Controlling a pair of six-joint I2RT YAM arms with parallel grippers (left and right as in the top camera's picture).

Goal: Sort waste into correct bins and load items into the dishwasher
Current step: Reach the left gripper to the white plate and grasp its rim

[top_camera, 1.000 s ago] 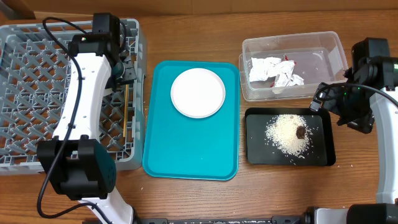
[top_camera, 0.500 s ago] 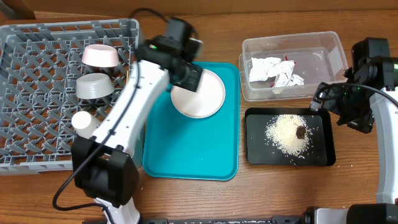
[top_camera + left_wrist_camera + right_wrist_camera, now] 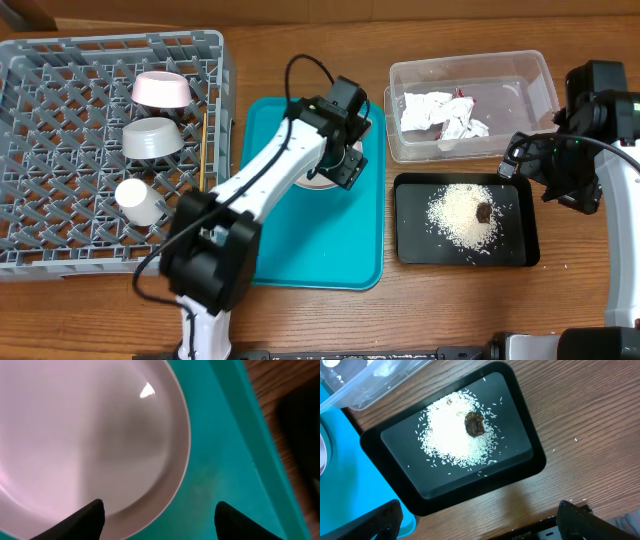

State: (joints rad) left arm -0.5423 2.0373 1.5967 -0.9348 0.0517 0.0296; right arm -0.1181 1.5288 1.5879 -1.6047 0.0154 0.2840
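Observation:
My left gripper [image 3: 340, 160] is open just above the round white plate [image 3: 100, 425] on the teal tray. One fingertip is over the plate's rim, the other over the tray. The grey dish rack [image 3: 60, 200] holds the pinkish bowl [image 3: 162, 90], the grey metal bowl [image 3: 152, 138], the white cup [image 3: 137, 200] and the chopsticks [image 3: 205, 150]. The clear tub [image 3: 530, 75] holds the napkins [image 3: 440, 115]. The black tray [image 3: 520, 250] holds the rice [image 3: 450, 435] and the brown lump [image 3: 474, 424]. My right gripper [image 3: 480, 522] is open and empty beside the black tray.
The large teal tray [image 3: 310, 250] lies between the rack and the two bins. My left arm stretches diagonally across its left half. The wooden table [image 3: 590, 300] shows at the right of the black tray, with a few stray grains.
My left arm has swung right from the dish rack to over the plate on the teal tray, uncovering the bowls and cup in the rack. The right arm has not moved.

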